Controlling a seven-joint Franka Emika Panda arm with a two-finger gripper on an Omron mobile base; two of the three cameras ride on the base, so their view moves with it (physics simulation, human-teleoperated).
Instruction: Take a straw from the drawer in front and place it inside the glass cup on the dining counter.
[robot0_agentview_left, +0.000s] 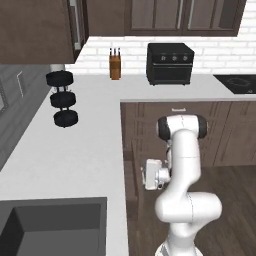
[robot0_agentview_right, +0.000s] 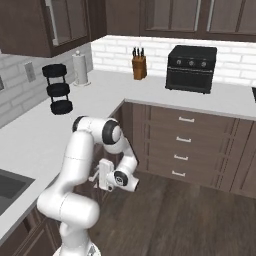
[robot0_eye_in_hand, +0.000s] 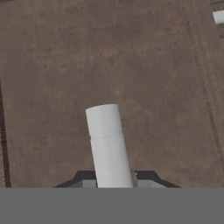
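Note:
In the hand view the dark brown front of the drawer (robot0_eye_in_hand: 57, 65) faces me close up. Its short silver bar handle (robot0_eye_in_hand: 107, 140) runs down between my two dark fingertips (robot0_eye_in_hand: 83, 177). My gripper (robot0_eye_in_hand: 114, 177) is shut on that handle. From the base views the gripper (robot0_agentview_left: 142, 175) (robot0_agentview_right: 94, 177) is low, pressed against the cabinet front under the white worktop, with the arm bent down to it. The straw, the glass cup and the dining counter are out of view.
The L-shaped white worktop (robot0_agentview_left: 75, 150) carries a sink (robot0_agentview_left: 50, 225), a black tiered stand (robot0_agentview_left: 62, 100), a knife block (robot0_agentview_left: 115, 65) and a black oven (robot0_agentview_left: 170, 62). More drawers (robot0_agentview_right: 185, 140) line the far cabinet run. Wood floor (robot0_agentview_right: 175, 215) lies to my right.

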